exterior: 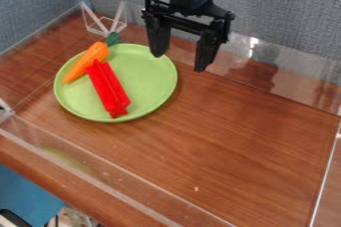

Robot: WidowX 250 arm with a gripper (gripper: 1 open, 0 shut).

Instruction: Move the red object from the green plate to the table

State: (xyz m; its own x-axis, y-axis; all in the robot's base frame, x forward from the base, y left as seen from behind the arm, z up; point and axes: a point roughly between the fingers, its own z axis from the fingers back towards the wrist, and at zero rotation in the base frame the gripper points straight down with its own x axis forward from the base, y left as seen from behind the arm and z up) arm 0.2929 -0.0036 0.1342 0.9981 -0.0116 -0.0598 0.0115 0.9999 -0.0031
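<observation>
A long, ridged red object point(110, 91) lies on the green plate point(150, 94), running from the plate's middle toward its front edge. The plate rests on the left part of the glossy wood-grain table point(240, 136). My gripper point(181, 57) hangs above the plate's far right rim, pointing straight down. Its two black fingers stand wide apart, open, with nothing between them. It is up and to the right of the red object and apart from it.
An orange carrot point(87, 60) with a green top lies on the plate's far left rim, beside the red object. Clear acrylic walls point(286, 60) line the table's edges. Bare tabletop spreads to the right of and in front of the plate.
</observation>
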